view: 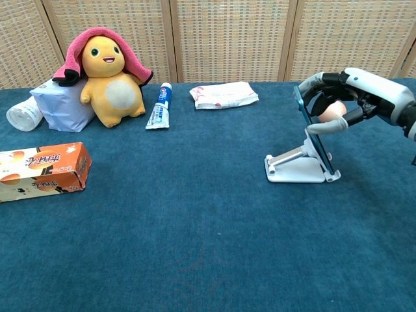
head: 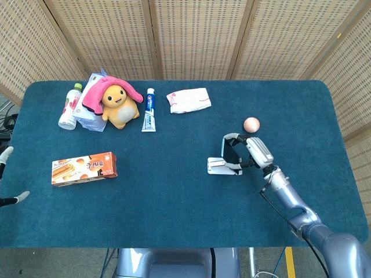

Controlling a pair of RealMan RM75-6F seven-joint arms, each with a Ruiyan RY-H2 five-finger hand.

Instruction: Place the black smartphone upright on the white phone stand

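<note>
The black smartphone (head: 231, 153) (view: 314, 138) stands nearly upright, leaning back on the white phone stand (head: 221, 166) (view: 294, 167), its lower edge in the stand's front lip. My right hand (head: 255, 152) (view: 344, 95) grips the phone from the front: fingers (view: 311, 83) curl over its far side edge and the thumb lies against its near side edge. Only pale fingertips of my left hand (head: 5, 154) show at the far left edge of the head view, spread apart and holding nothing.
A pink ball (head: 251, 123) lies just behind the right hand. At the back are a yellow plush toy (view: 108, 71), a toothpaste tube (view: 158, 106) and a white packet (view: 223, 95). An orange snack box (view: 40, 170) sits at the front left.
</note>
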